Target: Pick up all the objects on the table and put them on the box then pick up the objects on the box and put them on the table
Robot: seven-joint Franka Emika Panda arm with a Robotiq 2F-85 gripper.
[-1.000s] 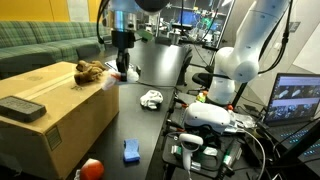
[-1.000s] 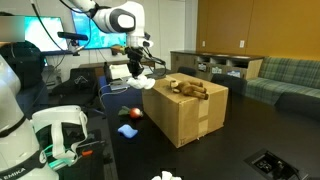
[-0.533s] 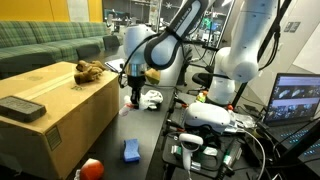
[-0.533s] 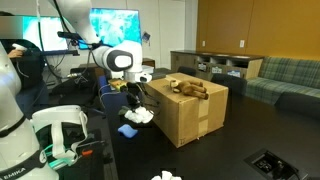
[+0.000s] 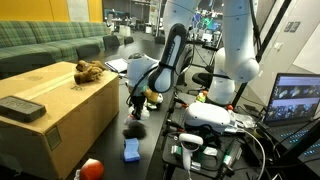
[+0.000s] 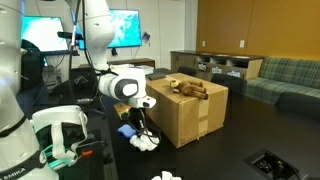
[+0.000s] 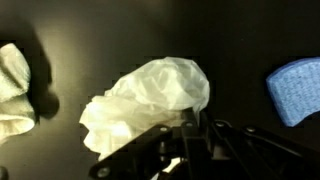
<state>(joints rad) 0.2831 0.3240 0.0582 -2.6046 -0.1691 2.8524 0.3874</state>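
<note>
wrist view: at the left edge a white cloth (image 7: 14,85) lies on the black table (image 7: 250,30); in the middle sits a white crumpled wad (image 7: 150,95), apart from the cloth; just below the wad the gripper (image 7: 190,135) comes in from the bottom edge, its dark fingers standing close together at the wad's lower rim, though whether they pinch it cannot be told; at the right edge lies a blue piece (image 7: 296,90), apart from the wad. in an exterior view, the box (image 5: 60,125) stands at the left on the table (image 5: 112,160), carrying a dark flat item (image 5: 22,108) near its front and a brown item (image 5: 88,70) near its far end; a red-orange ball (image 5: 92,168) lies on the table by the box's near corner; right of it the blue piece (image 5: 131,150); just above that the gripper (image 5: 134,127) hangs low over the table top on the bent arm (image 5: 165,60); further right lies a white and yellow item (image 5: 152,98). in an exterior view, the blue piece (image 6: 125,130), the gripper (image 6: 143,128) over the white crumpled wad (image 6: 148,143), then the box (image 6: 190,115) with the brown item (image 6: 190,87) on top.
</note>
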